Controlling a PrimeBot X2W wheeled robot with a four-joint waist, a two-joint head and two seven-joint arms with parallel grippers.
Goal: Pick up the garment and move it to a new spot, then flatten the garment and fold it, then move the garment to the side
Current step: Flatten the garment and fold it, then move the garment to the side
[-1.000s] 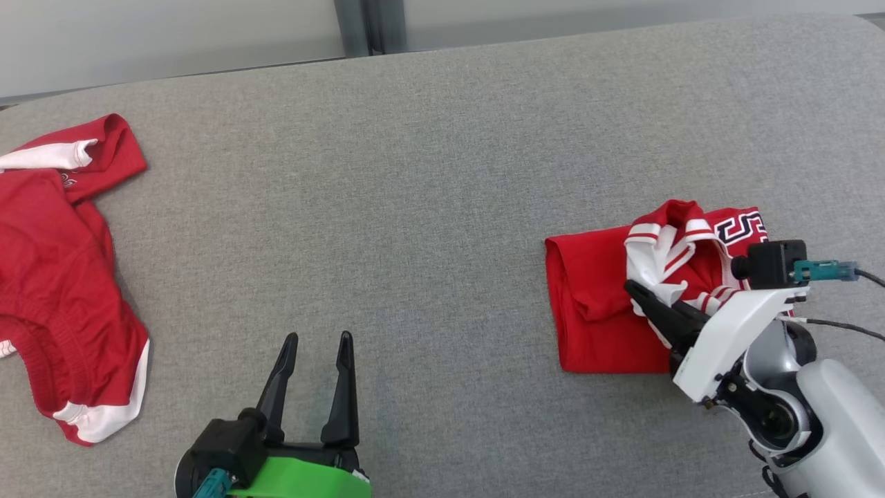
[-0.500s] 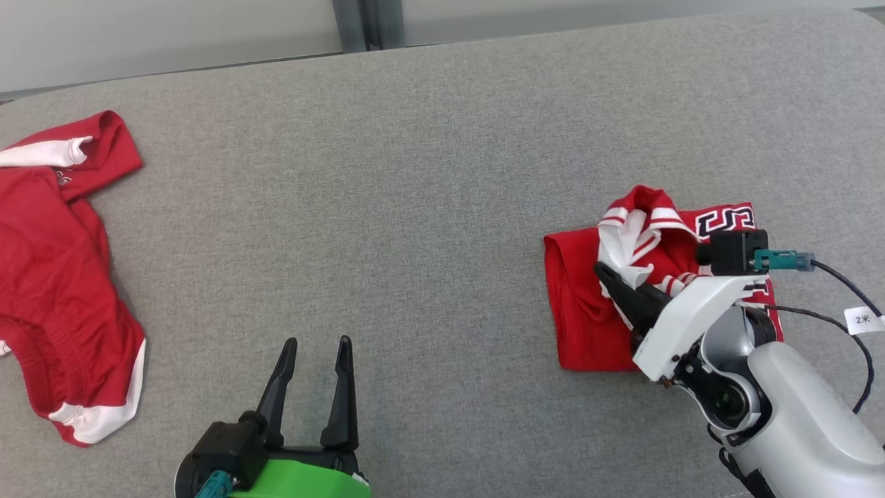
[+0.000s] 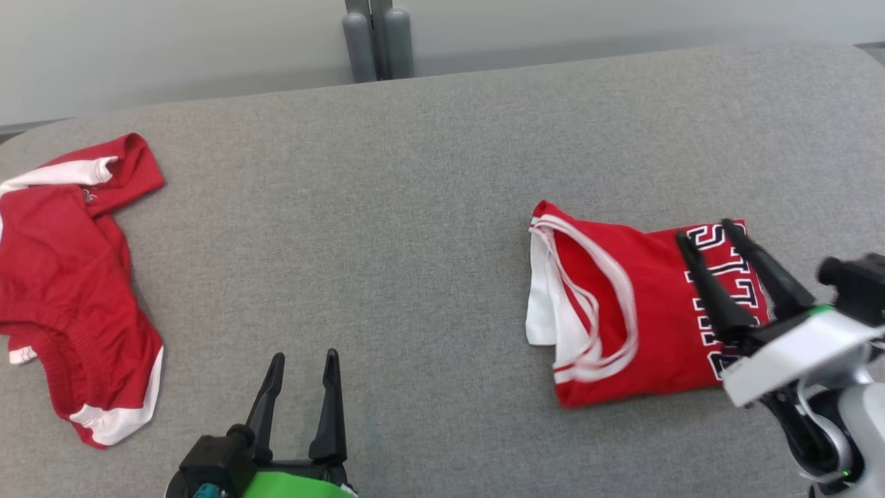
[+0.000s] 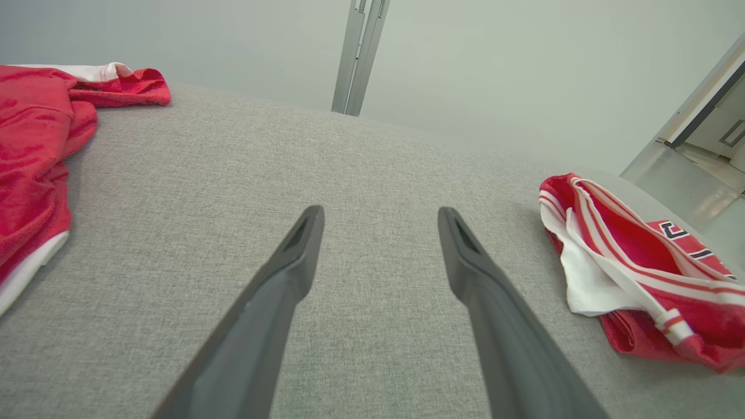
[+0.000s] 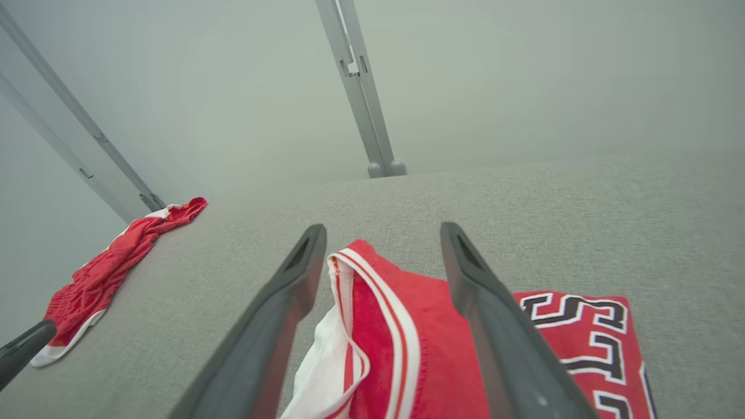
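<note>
The garment (image 3: 650,304), a red jersey, lies folded on the right of the grey padded surface (image 3: 415,207). Its white-striped neckline trim and white inside face left, and black white-outlined lettering sits on its right part. My right gripper (image 3: 705,232) hovers open over the lettered end, holding nothing. In the right wrist view the right gripper (image 5: 382,228) shows the jersey (image 5: 436,337) below and between its fingers. My left gripper (image 3: 304,357) rests open at the lower left, well apart from the jersey. In the left wrist view the left gripper (image 4: 379,212) has the jersey (image 4: 640,273) off to its right.
A second red garment with white trim (image 3: 62,277) lies crumpled at the far left, also seen in the left wrist view (image 4: 35,145) and the right wrist view (image 5: 110,267). A grey post (image 3: 377,41) stands behind the surface's far edge. Bare grey fabric spans the middle.
My right gripper has let go of the jersey's striped trim, opened and drawn back to the right. The lifted layer does not yet lie flat. The head view has also shifted a little.
</note>
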